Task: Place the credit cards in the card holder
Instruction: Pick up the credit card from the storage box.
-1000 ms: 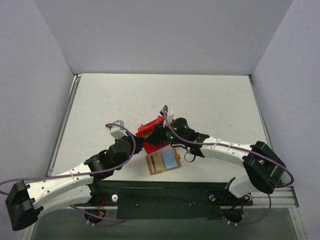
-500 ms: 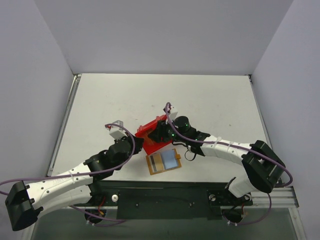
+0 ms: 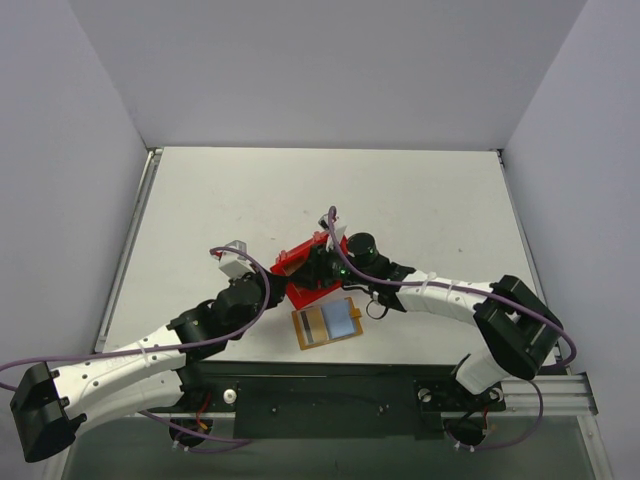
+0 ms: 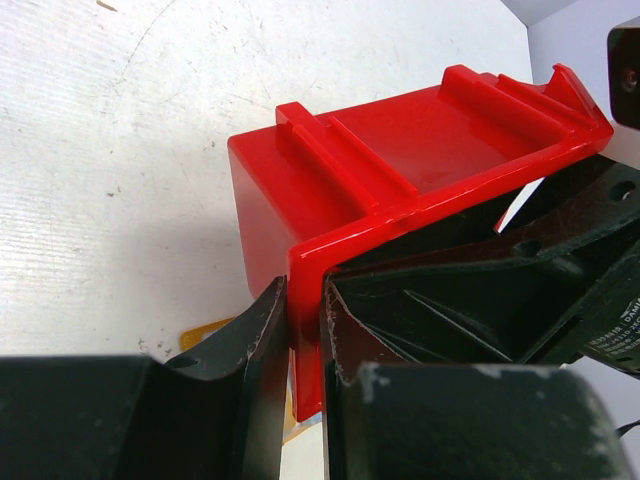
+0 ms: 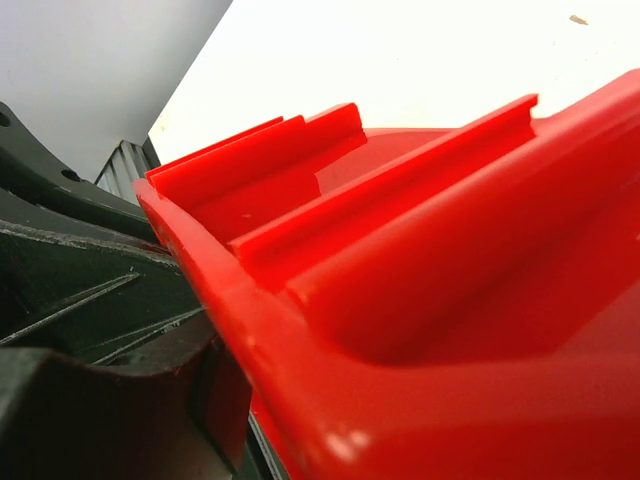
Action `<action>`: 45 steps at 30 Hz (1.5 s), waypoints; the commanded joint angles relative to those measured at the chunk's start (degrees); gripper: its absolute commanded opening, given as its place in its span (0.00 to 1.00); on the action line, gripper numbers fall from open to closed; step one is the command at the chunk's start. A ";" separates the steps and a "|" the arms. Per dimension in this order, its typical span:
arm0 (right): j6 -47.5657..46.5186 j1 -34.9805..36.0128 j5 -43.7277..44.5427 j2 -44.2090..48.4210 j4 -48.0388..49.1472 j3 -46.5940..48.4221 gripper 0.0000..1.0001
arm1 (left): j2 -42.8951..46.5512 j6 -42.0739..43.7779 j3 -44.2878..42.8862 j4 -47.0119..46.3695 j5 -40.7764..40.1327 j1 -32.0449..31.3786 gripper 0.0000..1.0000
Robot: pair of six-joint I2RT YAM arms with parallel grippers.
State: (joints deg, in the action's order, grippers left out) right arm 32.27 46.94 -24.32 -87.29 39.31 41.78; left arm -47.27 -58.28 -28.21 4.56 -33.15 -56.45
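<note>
1. Left gripper (image 3: 284, 289): its two fingers are pinched on the near corner wall of the red bin (image 3: 296, 256), as the left wrist view shows. This grip should hold firm and motionless so that the bin neither slides nor tips on the table (image 3: 420, 200).
2. Red bin: the credit cards are not visible in any view. They are probably inside, hidden beneath the right arm's wrist.
3. Right gripper (image 3: 318, 267): it reaches down into the bin, one finger close against the red wall. Whether the jaws are spread or closed cannot be told. For a clean pick, the fingers should straddle one card's edge only, close fully, then rise straight up past the rim.
4. Card holder (image 3: 327, 322): it lies opened flat on the table just beside the bin's near side, blue panel upward and untouched. A lifted card should arrive level, with its long edge aligned with the pocket mouth.
</note>
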 commanded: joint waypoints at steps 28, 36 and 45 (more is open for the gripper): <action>-0.10 -1.15 -0.03 3.17 2.61 -3.37 0.45 | 0.77 -3.68 -3.87 -12.12 2.74 0.72 0.00; -1.51 -1.15 -2.31 3.44 2.17 -3.20 0.45 | -0.11 -4.03 -4.40 -11.32 3.35 1.16 0.00; -1.77 -1.15 -4.86 4.66 4.11 -4.77 0.46 | -0.20 -4.03 -4.66 -10.62 3.79 1.95 0.00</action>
State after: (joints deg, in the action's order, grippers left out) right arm 31.27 45.71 -26.26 -85.01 41.15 38.65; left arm -48.21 -59.77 -28.21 3.11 -29.28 -55.31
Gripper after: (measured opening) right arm 0.453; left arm 0.235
